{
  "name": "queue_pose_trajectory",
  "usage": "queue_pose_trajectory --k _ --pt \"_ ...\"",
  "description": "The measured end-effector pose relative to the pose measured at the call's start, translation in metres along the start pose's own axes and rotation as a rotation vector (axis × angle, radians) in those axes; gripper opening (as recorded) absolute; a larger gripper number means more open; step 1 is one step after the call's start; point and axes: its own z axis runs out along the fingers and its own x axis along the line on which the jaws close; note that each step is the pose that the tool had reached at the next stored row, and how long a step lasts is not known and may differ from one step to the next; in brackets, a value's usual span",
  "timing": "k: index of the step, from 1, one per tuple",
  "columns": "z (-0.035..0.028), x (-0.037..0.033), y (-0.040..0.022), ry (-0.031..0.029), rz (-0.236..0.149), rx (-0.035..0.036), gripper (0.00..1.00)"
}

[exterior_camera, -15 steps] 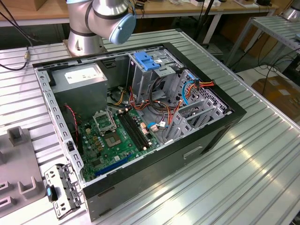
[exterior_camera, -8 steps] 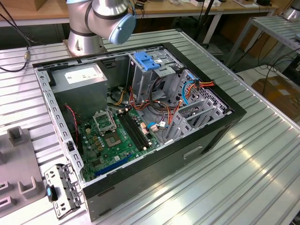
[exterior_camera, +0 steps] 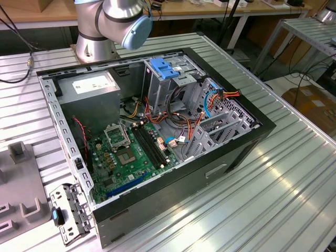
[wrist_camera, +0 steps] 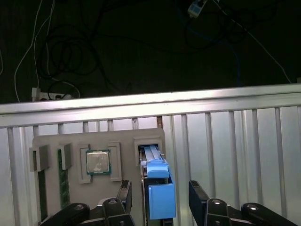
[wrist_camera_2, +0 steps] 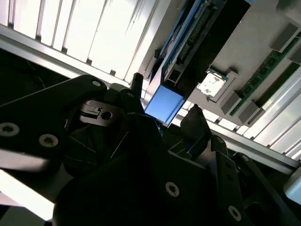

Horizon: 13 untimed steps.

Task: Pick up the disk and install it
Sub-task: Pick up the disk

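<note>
Bench (exterior_camera: pixel 273 199): ribbed aluminium slats, carrying an open black computer case (exterior_camera: pixel 220 168). Wooden worktops (exterior_camera: pixel 47 11) stand behind it.
Floor (wrist_camera: pixel 141 47): dark, strewn with loose cables.
Grey tray (wrist_camera: pixel 124 141), on the bench: a processor chip (wrist_camera: pixel 98 162) sits in one recess. The disk (wrist_camera: pixel 161 201), blue-railed, stands on edge in the next slot.
End effector (wrist_camera: pixel 160 192): fingers spread, one on either side of the disk, not touching it.
Labelling: white sticker (exterior_camera: pixel 93 84) on the case's grey box, print too small to read.
</note>
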Motion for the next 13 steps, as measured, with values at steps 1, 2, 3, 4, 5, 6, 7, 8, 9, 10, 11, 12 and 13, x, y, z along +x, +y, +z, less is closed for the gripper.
queue_pose_trajectory --k 1,2,3,4,5,6,7,8,9,10,11,12,13 --pt "0.0026 0.0001 0.0009 0.0006 0.000 0.0001 0.60" --pt "0.0043 0.0002 0.0011 0.0014 0.000 0.0001 0.60" --pt "0.0081 0.0003 0.0013 0.0029 0.000 0.0000 0.60" --pt "0.0109 0.0003 0.0013 0.0033 0.000 0.0001 0.60" --pt "0.0127 0.0003 0.0013 0.0034 0.000 0.0002 0.60" --pt "0.0145 0.0003 0.0012 0.0034 0.000 0.0002 0.60" --pt "0.0164 0.0004 0.0012 0.0034 0.000 0.0001 0.60" --pt "0.0197 0.0004 0.0012 0.0034 0.000 0.0001 0.60" --pt "0.0219 0.0005 0.0011 0.0034 0.000 0.0002 0.60" --pt "0.0228 0.0005 0.0011 0.0035 0.000 0.0003 0.60" --pt "0.0228 0.0005 0.0011 0.0037 0.000 0.0001 0.60" --pt "0.0228 0.0005 0.0011 0.0037 0.000 0.0001 0.60" --pt "0.0228 0.0005 0.0011 0.0037 0.000 0.0001 0.60"
